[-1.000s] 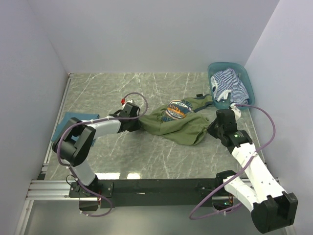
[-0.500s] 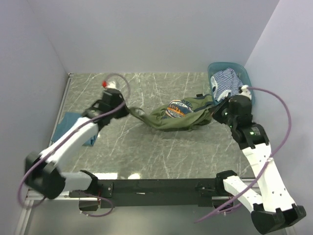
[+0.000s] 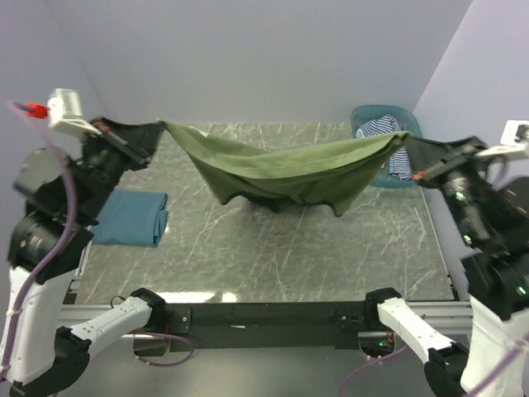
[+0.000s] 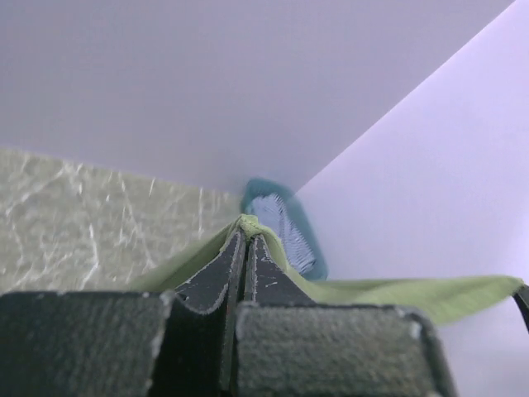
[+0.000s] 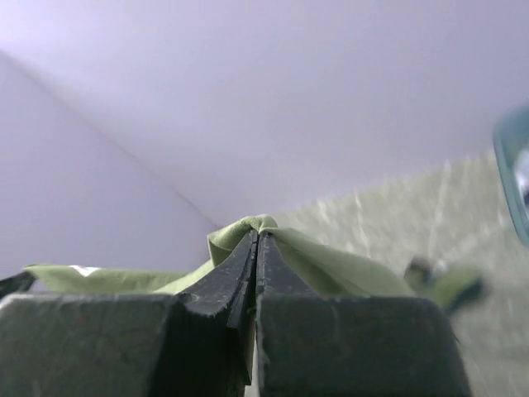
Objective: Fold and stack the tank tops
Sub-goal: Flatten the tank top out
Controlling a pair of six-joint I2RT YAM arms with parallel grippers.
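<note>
Teal-blue tank top [image 3: 128, 217] lying folded on the bench [image 3: 273, 248] at 9 o'clock. Left claw [image 3: 155, 128] pinching closed on one end of the olive-green tank top [image 3: 281, 169] at 10 o'clock, right claw [image 3: 405, 142] clamping the other end at 2 o'clock. Top hanging stretched between them, sagging in the middle. Striped tank top [image 3: 380, 128] sitting in the teal basket [image 3: 372, 107] at 1 o'clock, far corner.
</note>
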